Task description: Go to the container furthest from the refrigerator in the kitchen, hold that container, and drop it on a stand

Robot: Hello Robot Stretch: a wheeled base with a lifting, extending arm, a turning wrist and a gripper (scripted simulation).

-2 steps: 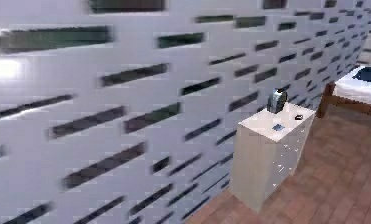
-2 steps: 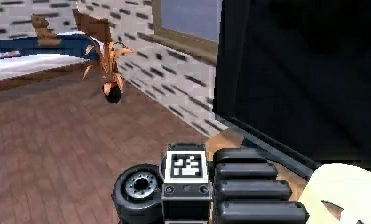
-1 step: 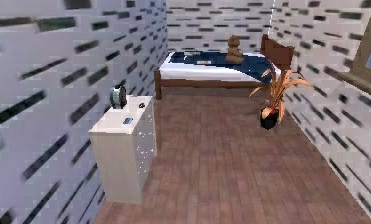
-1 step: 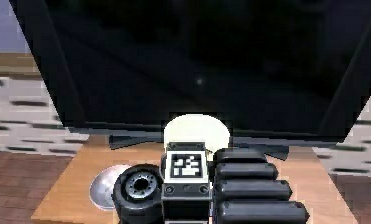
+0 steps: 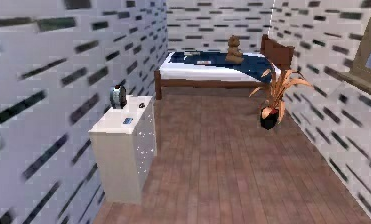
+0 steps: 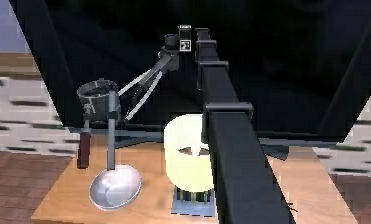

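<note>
Well, nearest me the arm runs out over a wooden top. Just beside it, on the gripper's side, a pale yellow cylinder stands on a dark base; I can see a pale shape in it. Below the gripper and closer to me, a metal ladle rests its shallow bowl on the wood, bare inside. The fingers point at a small dark pot, which I take for the task's container, with a brown handle hanging under it. I judge the arm is stretched out like this to bring the pot over the wooden top, a likely stand. Whether the fingers are spread or pressed together I cannot tell, nor whether they carry the pot, nor what is in it. Beyond the gripper stands a big dark screen.
</note>
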